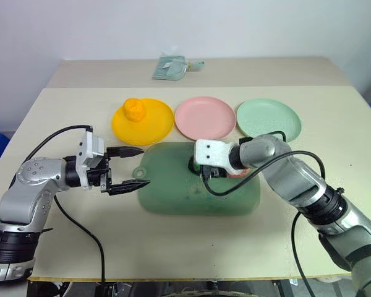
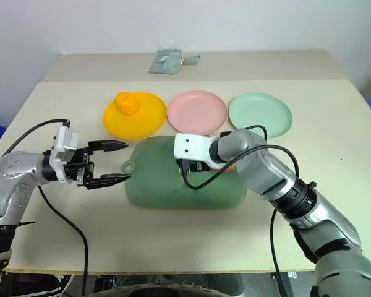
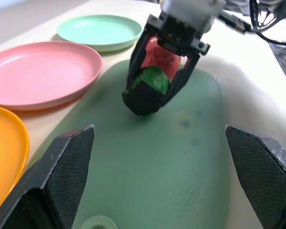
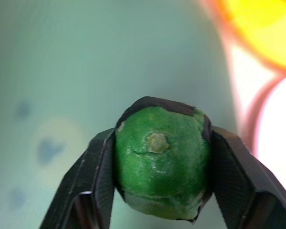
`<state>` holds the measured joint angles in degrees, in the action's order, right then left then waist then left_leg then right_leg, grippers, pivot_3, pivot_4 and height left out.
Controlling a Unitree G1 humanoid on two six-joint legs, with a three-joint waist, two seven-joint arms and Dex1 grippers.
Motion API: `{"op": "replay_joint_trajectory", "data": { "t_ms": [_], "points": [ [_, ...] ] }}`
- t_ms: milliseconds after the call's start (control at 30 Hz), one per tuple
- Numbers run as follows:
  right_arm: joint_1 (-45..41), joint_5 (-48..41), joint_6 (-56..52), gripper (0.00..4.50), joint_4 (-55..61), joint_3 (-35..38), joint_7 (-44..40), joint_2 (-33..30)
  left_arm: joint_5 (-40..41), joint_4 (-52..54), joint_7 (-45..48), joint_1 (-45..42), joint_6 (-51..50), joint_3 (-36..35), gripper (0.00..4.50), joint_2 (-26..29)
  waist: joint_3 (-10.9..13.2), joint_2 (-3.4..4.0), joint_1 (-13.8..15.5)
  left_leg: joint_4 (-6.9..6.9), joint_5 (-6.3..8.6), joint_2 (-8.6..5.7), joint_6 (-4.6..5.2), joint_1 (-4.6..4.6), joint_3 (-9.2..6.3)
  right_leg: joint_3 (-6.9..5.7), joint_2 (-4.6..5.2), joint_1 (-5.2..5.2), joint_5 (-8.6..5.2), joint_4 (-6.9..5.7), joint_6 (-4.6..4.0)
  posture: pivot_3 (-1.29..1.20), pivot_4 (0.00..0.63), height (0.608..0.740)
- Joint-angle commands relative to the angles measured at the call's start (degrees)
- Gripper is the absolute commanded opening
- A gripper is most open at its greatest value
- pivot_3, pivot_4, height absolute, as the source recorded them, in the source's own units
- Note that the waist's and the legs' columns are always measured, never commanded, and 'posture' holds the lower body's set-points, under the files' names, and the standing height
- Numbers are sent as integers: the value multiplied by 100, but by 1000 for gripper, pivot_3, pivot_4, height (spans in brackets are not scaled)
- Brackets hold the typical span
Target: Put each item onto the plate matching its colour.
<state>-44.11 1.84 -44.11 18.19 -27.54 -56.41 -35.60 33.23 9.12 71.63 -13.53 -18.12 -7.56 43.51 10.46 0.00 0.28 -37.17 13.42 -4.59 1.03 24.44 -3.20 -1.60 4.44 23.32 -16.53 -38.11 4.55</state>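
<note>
Head stereo pair looks down over the table (image 1: 173, 241); 2 wrist views sit close on the mat (image 3: 181, 157)

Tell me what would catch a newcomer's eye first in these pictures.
The right gripper, over the pale green mat, is shut on the green-and-black fruit, with the pinkish-red apple just behind it. The orange fruit already sits on the yellow-orange plate, beside the bare pink plate and light green plate. The left gripper hovers open at the mat's edge.

A pale beige table (image 1: 191, 241) stands against a plain white wall (image 1: 173, 28).
</note>
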Motion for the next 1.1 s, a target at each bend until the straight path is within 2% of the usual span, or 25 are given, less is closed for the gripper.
{"op": "replay_joint_trajectory", "data": {
  "t_ms": [33, 133, 233, 300, 467, 667, 767, 867, 933, 1033, 1100],
  "points": [
    [-421, -464, -192, 2651, -203, 974, 228, 293, 114, 19, -186, -148, 88, -203, 4500, -96, 0, 0, 0, 0, 0, 0, 0, 0, 0, 0, 0, 0, 0, 0, 0, 0, 150, 738],
    [-578, -710, -193, 2651, -556, 1534, 402, 388, 86, -13, -312, -225, 130, -184, 4500, -226, 0, 0, 23, 1, -1, 0, -3, 0, 0, 0, 0, -1, 0, 0, 0, 0, 150, 738],
    [-671, -597, 121, 2651, -1149, 1856, 726, 259, -24, -111, -483, -355, 254, -137, 4500, -381, 0, 0, 39, 0, -15, -2, -26, 0, 0, -1, 1, -4, 0, 2, 0, 0, 150, 738],
    [-776, -149, 691, 2651, -1928, 1912, 1264, 43, -385, -208, -841, -523, 483, 41, 4500, -579, 0, 0, 42, -1, -15, -2, -26, 0, 1, 0, 1, -4, 1, 2, 0, 0, 150, 738],
    [-921, 283, 1141, 2651, -3276, 2044, 2257, 46, -266, 101, -1107, -584, 268, 218, 4500, -898, 0, 0, 10, 6, -20, -5, -33, 1, 5, 1, 2, 1, 1, 1, 0, 0, 150, 738],
    [-778, 652, 1647, 2651, -4322, 2032, 2874, -26, -31, 402, -1139, -485, -100, 356, 4500, -953, 0, 0, -112, 12, -24, -3, -37, 1, 8, 3, 1, 3, 1, -1, 0, 0, 150, 738],
    [-708, 617, 1776, 2651, -4471, 2069, 2861, 27, -74, 396, -1145, -467, -108, 390, 4500, -944, 1, 1, -113, 11, -24, -2, -38, 0, 8, 3, -1, 3, 1, -2, 0, 0, 150, 738],
    [-664, 496, 1673, 3523, -4479, 2192, 2784, 30, -98, 386, -1158, -467, -92, 393, 4500, -957, 1, 1, -105, 10, -24, -2, -37, 0, 9, 3, -1, 2, 1, -2, 0, 0, 150, 738],
    [-653, 435, 1752, 4450, -4289, 2248, 2716, 5, -106, 377, -1141, -478, -78, 385, 4500, -933, 1, 1, -103, 9, -24, -2, -37, 0, 8, 3, -1, 2, 1, -2, 0, 0, 150, 738],
    [-636, 64, 1665, 4450, -3839, 2460, 2347, 25, -107, 323, -1129, -503, -75, 352, 4500, -902, 1, 2, -100, 9, -24, -2, -37, 0, 8, 2, -1, 1, 1, -2, 0, 0, 150, 738],
    [-514, -720, 1234, 4450, -3125, 2825, 1828, 152, -117, 279, -1096, -501, -47, 338, 4500, -878, 1, 2, -95, 9, -24, -2, -37, 0, 8, 3, -1, 2, 1, -1, 0, 0, 150, 738]
  ]
}}
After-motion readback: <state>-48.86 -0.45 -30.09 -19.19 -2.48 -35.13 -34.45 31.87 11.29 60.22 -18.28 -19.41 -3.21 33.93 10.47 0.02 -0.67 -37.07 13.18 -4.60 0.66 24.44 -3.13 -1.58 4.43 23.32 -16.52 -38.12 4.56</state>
